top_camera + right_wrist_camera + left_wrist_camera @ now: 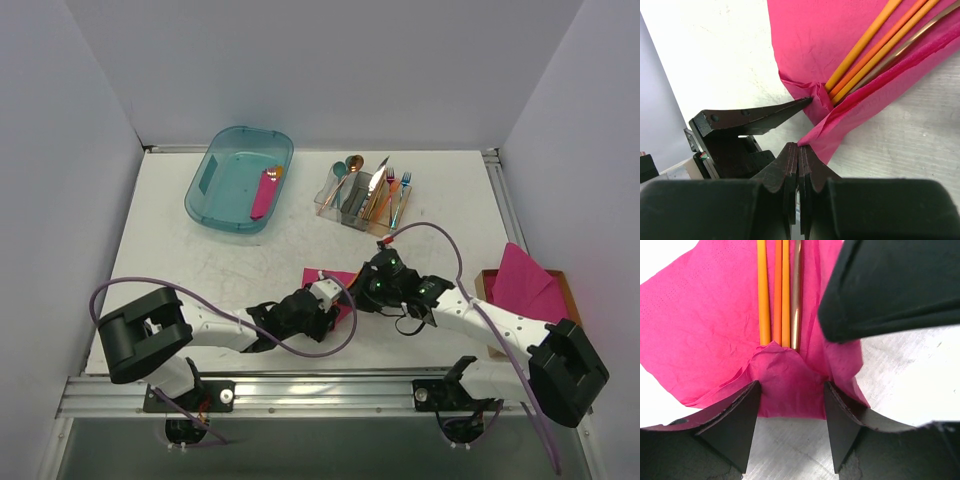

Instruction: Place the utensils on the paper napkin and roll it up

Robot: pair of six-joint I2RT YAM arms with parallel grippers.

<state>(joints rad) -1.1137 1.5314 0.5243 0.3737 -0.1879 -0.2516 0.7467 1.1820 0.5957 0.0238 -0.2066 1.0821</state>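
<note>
The paper napkin [700, 315] lies flat on the table, its near edge folded up over the ends of the copper-orange utensils [777, 295]. My left gripper [791, 385] is open, its jaws either side of that folded edge. My right gripper [799, 146] is shut on a corner of the napkin [810, 40], beside the utensils [875, 45]. In the top view both grippers, left [338, 298] and right [362, 296], meet over the napkin [322, 276] and hide most of it.
A teal bin [215, 200] at the back left holds a pink roll [265, 193]. A clear organiser [350, 205] with mixed cutlery stands at the back centre. A stack of pink napkins [525, 280] sits in a wooden tray at the right.
</note>
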